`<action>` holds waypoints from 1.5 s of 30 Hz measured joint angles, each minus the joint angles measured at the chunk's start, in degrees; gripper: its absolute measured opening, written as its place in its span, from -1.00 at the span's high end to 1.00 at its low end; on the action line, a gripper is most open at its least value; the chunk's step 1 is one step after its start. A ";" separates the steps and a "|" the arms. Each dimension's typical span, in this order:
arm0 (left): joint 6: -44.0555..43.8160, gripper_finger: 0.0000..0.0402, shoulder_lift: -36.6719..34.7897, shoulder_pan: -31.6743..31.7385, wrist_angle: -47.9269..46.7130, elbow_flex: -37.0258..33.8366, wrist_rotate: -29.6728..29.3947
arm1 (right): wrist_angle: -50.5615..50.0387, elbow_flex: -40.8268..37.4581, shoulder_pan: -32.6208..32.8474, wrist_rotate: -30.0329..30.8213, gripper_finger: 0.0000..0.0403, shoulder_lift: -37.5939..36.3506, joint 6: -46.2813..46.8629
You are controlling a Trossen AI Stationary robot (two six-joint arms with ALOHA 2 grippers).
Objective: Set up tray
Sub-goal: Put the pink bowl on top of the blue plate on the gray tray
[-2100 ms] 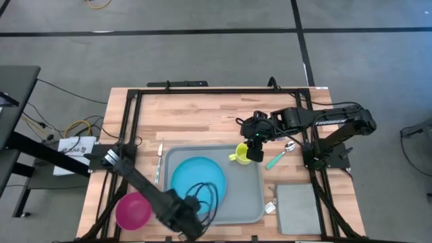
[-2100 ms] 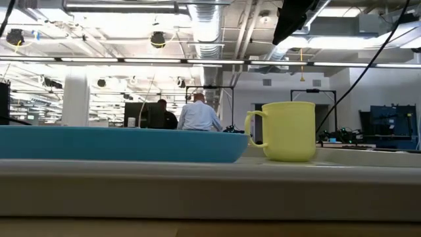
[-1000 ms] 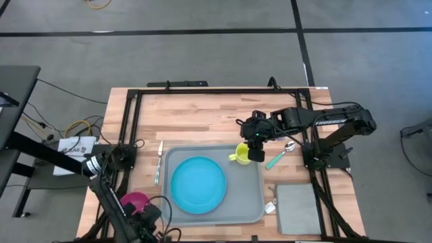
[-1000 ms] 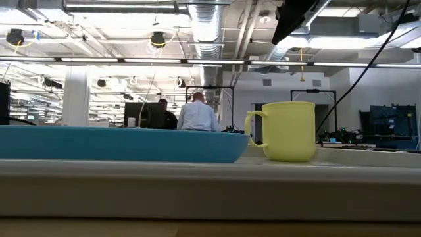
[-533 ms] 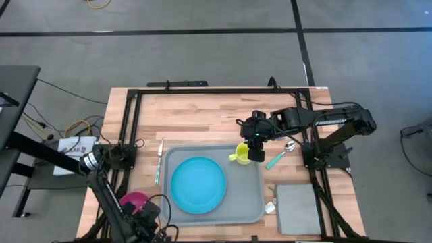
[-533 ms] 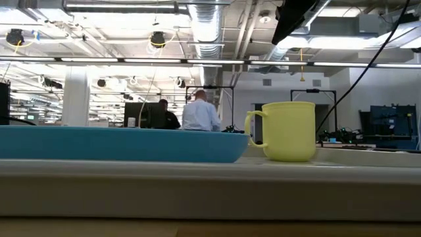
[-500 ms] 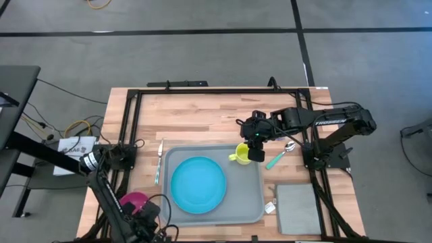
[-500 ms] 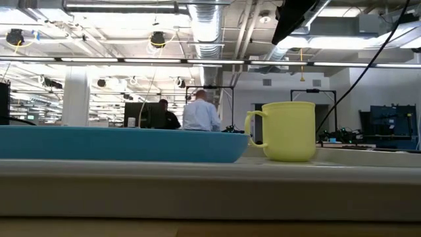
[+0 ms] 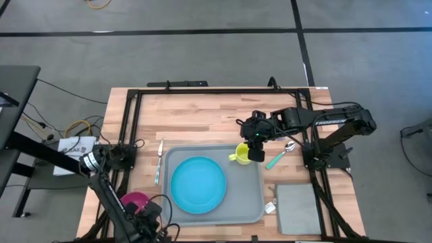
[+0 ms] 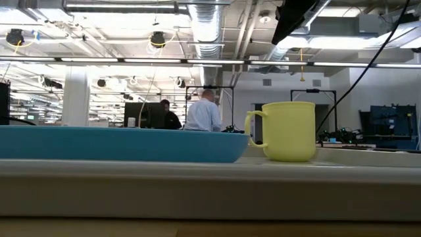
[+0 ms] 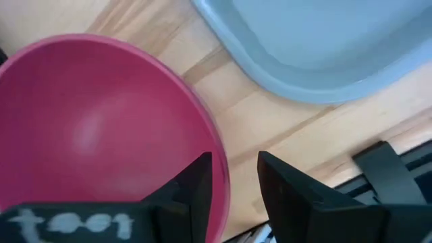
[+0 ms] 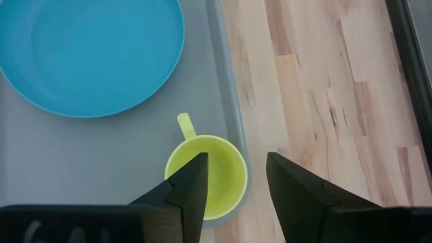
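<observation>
Nearest you, at the tabletop's [image 9: 202, 111] front edge, your left pincer [image 11: 233, 182] straddled the rim of the pink bowl [image 11: 94, 135]: one finger inside, one outside, a gap showing, so I cannot tell whether it gripped. Just beside the bowl lay the tray [image 9: 251, 202], flat, its long axis running left to right along the front edge. It carried the blue plate [image 9: 198, 185] and, in its far right corner, the yellow mug [image 12: 206, 175]. Your right pincer [image 12: 233, 179] hung released above that mug, fingers apart over the rim near the tray's edge.
</observation>
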 joint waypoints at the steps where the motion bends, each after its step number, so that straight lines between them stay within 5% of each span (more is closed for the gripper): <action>1: 0.04 0.45 0.00 0.02 -0.05 -0.16 0.26 | 0.00 0.00 0.00 0.00 0.29 0.01 0.00; 12: -1.52 0.46 -0.11 -0.51 4.25 -5.79 3.00 | 0.02 0.00 0.13 0.00 0.29 0.00 0.10; 17: 2.67 0.64 -0.09 0.01 9.77 -8.42 7.04 | 0.02 0.00 0.13 -0.02 0.29 0.00 0.11; 21: 3.94 0.93 -0.09 0.86 8.16 -7.41 8.03 | 0.02 0.00 0.13 -0.01 0.29 0.00 0.11; 30: 10.08 0.99 -0.07 4.41 -0.25 0.35 5.87 | 0.04 0.00 0.13 0.00 0.29 0.00 0.13; 37: 22.88 0.99 -0.07 11.51 -7.07 7.61 -4.00 | 0.00 0.00 0.13 0.00 0.29 0.00 0.15; 45: 54.66 1.00 0.91 23.27 -2.94 8.07 -12.11 | -1.69 0.00 0.42 0.00 0.29 0.00 3.81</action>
